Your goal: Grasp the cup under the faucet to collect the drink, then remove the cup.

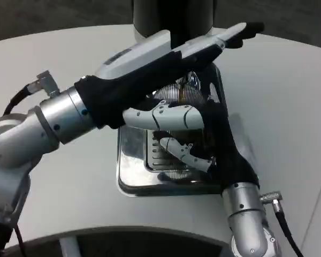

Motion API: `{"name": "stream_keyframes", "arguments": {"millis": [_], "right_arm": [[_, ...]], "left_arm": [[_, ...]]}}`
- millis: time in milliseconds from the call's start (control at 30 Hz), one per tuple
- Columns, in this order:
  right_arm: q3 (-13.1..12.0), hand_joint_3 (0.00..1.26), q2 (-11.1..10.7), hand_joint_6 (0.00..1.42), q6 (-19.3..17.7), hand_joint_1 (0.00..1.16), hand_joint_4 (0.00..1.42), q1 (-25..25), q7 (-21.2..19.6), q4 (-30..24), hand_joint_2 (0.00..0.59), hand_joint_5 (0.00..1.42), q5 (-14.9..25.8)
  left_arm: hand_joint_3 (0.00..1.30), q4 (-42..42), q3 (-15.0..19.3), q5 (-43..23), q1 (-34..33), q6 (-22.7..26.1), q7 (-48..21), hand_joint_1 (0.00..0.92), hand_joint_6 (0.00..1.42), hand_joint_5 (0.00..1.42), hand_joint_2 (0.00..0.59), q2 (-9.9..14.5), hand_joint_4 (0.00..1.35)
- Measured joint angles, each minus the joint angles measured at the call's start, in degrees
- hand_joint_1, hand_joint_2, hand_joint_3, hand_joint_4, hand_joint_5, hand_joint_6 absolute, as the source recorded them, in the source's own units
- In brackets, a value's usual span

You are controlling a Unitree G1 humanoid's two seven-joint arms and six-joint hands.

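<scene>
A clear ribbed cup (177,95) stands on the silver drip tray (131,160) below the dark dispenser (174,13). My right hand (195,126) comes up from the bottom right and is at the cup, its white fingers (163,118) still open across the cup's front side. My left hand (166,53) lies stretched out above the cup, palm down, with its fingertips (241,30) straight and reaching past the dispenser's right side. It holds nothing that I can see. The left hand hides the faucet and most of the cup's rim.
The tray has a slotted grille (158,152) under the cup. The round white table (289,107) spreads out on both sides. My left forearm (48,126) crosses the table's left half, with a cable at its wrist.
</scene>
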Motion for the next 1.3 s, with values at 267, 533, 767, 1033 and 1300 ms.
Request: {"name": "stream_keyframes", "arguments": {"millis": [267,533,767,1033,1300], "right_arm": [[0.17,0.0,-0.29,0.17,-0.66,0.73,0.05,-0.15,0.02,0.25,0.177,0.05,0.24],[0.34,0.0,-0.18,0.18,-1.39,0.74,0.05,-0.63,0.17,1.25,0.175,0.05,0.5],[0.22,0.0,0.14,0.19,-2.8,0.75,0.06,-1.8,0.04,3.87,0.177,0.07,1.7],[-0.12,0.06,0.03,0.26,-4.48,0.79,0.14,-4.91,-1.05,8.3,0.18,0.14,1.77],[0.23,0.24,0.11,0.54,-6.89,0.9,0.39,-7.73,-3.15,13.29,0.186,0.38,1.73]], "left_arm": [[0.0,-0.36,4.14,0.17,3.76,-1.92,5.04,0.0,0.0,0.03,0.181,-0.08,0.0],[0.0,-4.12,11.76,-0.72,10.97,-1.67,9.81,0.0,0.0,0.04,0.183,0.5,0.0],[0.0,-11.62,19.05,-1.3,25.89,2.69,11.63,0.0,0.01,0.04,0.191,1.7,0.0],[0.0,-18.05,22.46,-0.25,39.89,8.35,11.73,0.0,0.01,0.04,0.194,2.81,0.0],[0.0,-20.54,22.58,-0.26,44.95,10.36,11.7,0.0,0.0,0.04,0.199,2.84,0.0]]}}
